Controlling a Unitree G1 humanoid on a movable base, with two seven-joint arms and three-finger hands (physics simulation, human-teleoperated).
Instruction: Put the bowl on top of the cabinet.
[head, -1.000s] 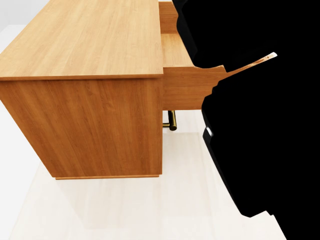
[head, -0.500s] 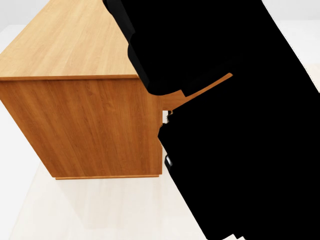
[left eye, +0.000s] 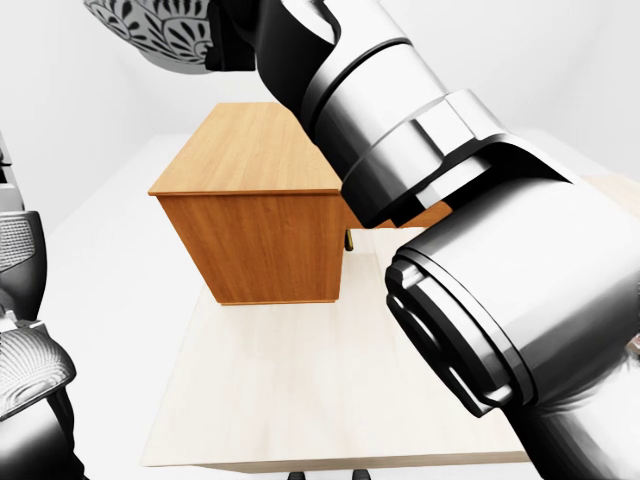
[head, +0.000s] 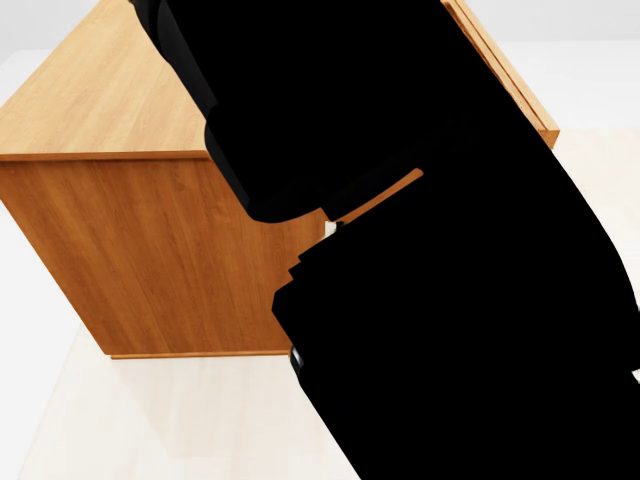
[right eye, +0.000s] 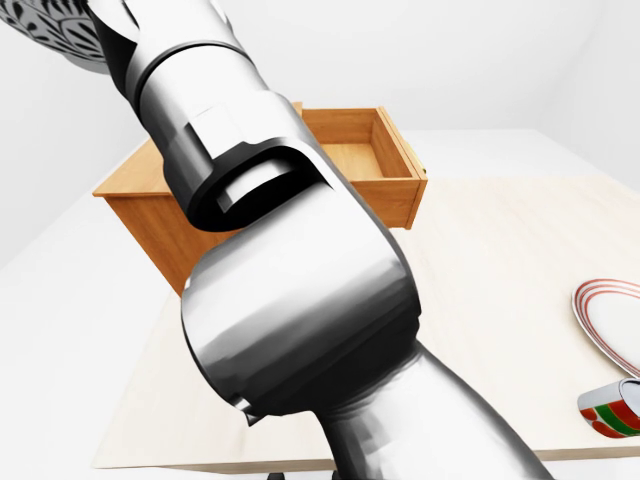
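Right arm has swung left across the cabinet, its robot hand gripping the patterned bowl (mid-carry); next, lower it level.

No words, labels, brands, numbers or signs can be read in any view. The only markings are ornament: a black-and-white leaf pattern on the bowl at the upper left of the left-eye view, red rings round the plate at the right edge of the right-eye view, and red and green stripes on the cup below it. The cabinet shows only wood grain
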